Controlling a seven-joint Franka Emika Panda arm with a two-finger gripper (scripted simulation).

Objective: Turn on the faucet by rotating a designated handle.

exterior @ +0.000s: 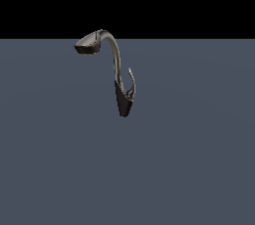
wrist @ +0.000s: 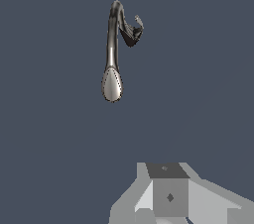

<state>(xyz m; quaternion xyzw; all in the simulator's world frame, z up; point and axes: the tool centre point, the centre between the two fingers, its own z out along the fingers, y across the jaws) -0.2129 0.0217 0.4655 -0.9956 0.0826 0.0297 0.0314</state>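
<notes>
The faucet (exterior: 117, 64) stands on the flat grey ground, with a black cone base, a thin arched neck and a wide spray head pointing to the exterior view's left. The handle (exterior: 132, 82) is a thin pointed sliver rising from the base on the exterior view's right. In the wrist view the faucet (wrist: 113, 44) shows from above, with the handle (wrist: 138, 22) beside its base. My gripper (wrist: 167, 171) shows only as grey blocks at the frame edge, well apart from the faucet and holding nothing. It is out of the exterior view.
The grey ground (exterior: 189, 159) spreads flat around the faucet, with a black background behind it.
</notes>
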